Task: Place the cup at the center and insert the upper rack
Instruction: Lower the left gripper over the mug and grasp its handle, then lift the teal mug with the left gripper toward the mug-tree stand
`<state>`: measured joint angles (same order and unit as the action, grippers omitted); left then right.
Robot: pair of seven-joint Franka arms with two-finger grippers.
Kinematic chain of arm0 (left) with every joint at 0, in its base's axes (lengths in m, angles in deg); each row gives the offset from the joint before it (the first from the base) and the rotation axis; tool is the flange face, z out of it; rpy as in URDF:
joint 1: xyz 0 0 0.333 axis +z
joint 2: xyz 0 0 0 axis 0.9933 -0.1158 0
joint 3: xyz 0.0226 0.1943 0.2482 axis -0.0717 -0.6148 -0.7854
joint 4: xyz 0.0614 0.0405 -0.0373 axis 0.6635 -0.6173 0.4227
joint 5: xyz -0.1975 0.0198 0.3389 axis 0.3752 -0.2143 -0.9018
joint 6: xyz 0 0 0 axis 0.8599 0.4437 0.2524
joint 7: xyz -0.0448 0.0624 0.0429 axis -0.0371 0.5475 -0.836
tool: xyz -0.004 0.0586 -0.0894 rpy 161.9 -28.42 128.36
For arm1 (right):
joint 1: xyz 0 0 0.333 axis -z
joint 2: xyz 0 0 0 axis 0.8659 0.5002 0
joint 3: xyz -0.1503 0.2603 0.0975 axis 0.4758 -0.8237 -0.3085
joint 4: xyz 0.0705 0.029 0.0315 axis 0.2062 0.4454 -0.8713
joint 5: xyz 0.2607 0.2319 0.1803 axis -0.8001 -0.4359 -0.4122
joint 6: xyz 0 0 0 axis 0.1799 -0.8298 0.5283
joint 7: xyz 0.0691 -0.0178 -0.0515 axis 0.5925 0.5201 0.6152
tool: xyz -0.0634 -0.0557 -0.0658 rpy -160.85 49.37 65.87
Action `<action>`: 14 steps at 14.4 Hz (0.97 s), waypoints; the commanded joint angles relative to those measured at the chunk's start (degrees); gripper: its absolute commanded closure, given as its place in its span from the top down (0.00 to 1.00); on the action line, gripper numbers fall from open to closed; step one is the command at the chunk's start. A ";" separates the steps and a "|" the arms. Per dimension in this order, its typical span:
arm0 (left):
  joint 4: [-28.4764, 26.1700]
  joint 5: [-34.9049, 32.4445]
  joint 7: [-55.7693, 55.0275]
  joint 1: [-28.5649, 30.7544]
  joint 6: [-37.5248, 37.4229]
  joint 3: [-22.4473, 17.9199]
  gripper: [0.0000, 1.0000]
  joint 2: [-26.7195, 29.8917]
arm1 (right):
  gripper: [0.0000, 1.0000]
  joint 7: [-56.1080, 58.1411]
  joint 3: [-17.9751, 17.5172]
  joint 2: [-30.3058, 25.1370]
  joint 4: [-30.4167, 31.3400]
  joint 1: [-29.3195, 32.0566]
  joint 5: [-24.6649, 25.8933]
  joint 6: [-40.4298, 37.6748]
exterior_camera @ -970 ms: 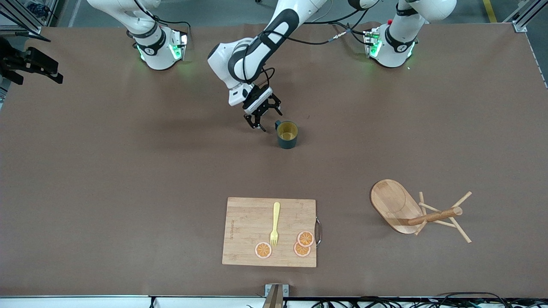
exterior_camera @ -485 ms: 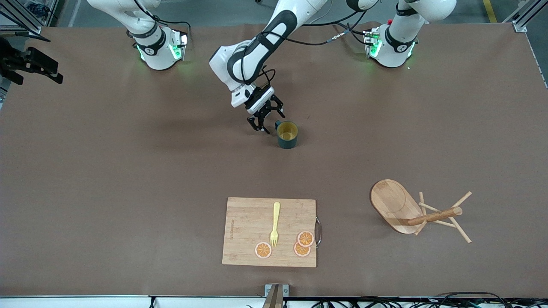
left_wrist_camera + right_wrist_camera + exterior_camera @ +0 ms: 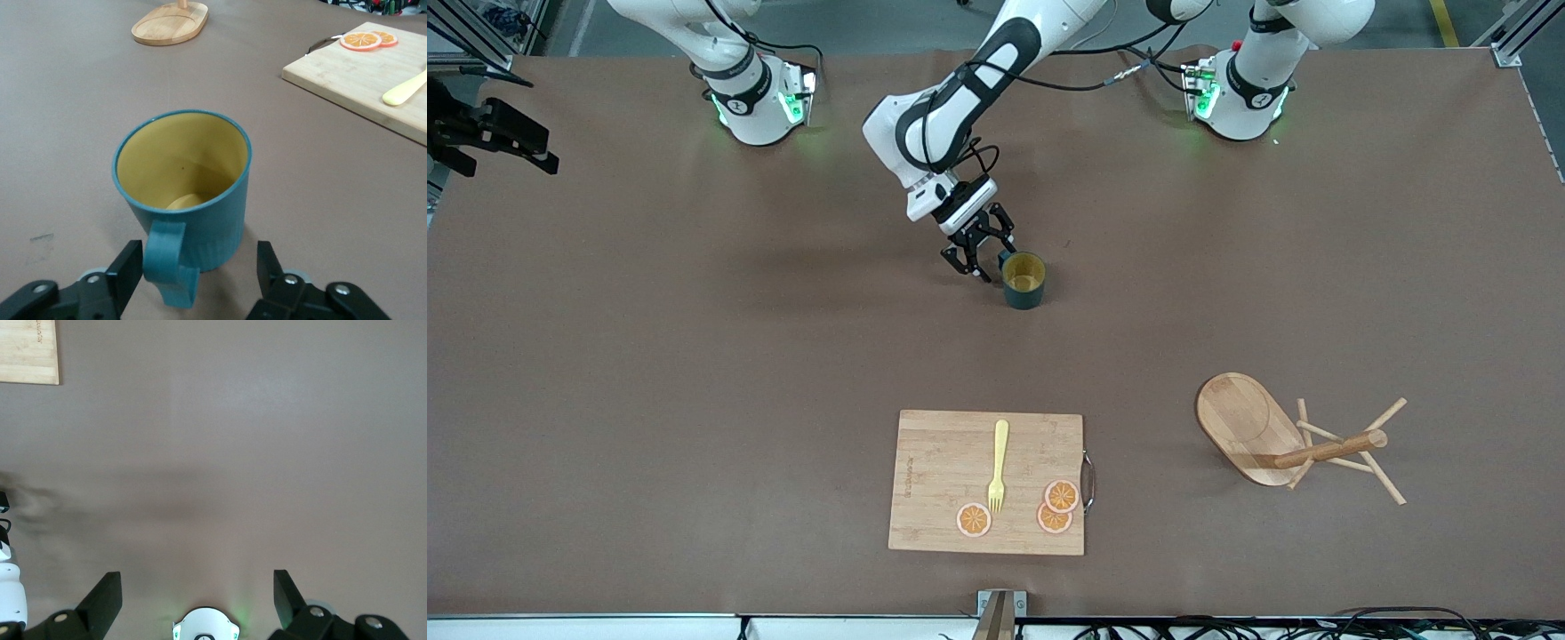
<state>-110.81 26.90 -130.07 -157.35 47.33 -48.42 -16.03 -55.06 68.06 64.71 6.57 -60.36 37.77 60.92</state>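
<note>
Front view shows the small dark teal cup with yellow inside (image 3: 1024, 279) standing upright near the middle of the brown table (image 3: 649, 356). The left gripper (image 3: 980, 258) is low just beside the cup, fingers spread on both sides of its handle (image 3: 171, 261). The light wooden upper rack with oval base (image 3: 1294, 442) stands upright toward the left arm's end, nearer the front camera. The right gripper (image 3: 198, 600) waits high above bare table, fingers spread.
</note>
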 commanded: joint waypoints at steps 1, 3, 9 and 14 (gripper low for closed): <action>0.15 -1.37 -1.22 -0.53 -0.91 -0.19 0.62 -0.39 | 1.00 0.61 -0.84 -1.64 1.33 1.07 0.05 0.62; -0.11 -1.46 -1.13 -0.44 -0.82 -0.37 0.52 -0.48 | 1.00 0.61 -0.84 -1.64 1.33 1.07 0.05 0.62; -0.02 -1.29 0.98 0.00 -0.91 -0.36 0.00 0.04 | 1.00 0.70 -0.76 -1.64 1.33 1.07 0.05 0.53; 0.50 0.99 10.54 3.94 -1.26 -0.45 0.00 5.13 | 1.00 0.70 -0.84 -1.64 1.33 1.07 0.05 0.62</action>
<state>-110.07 26.82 -124.20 -155.54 47.24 -49.10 -14.86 -55.05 68.05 64.69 6.57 -60.36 37.77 60.99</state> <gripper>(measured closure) 0.789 0.000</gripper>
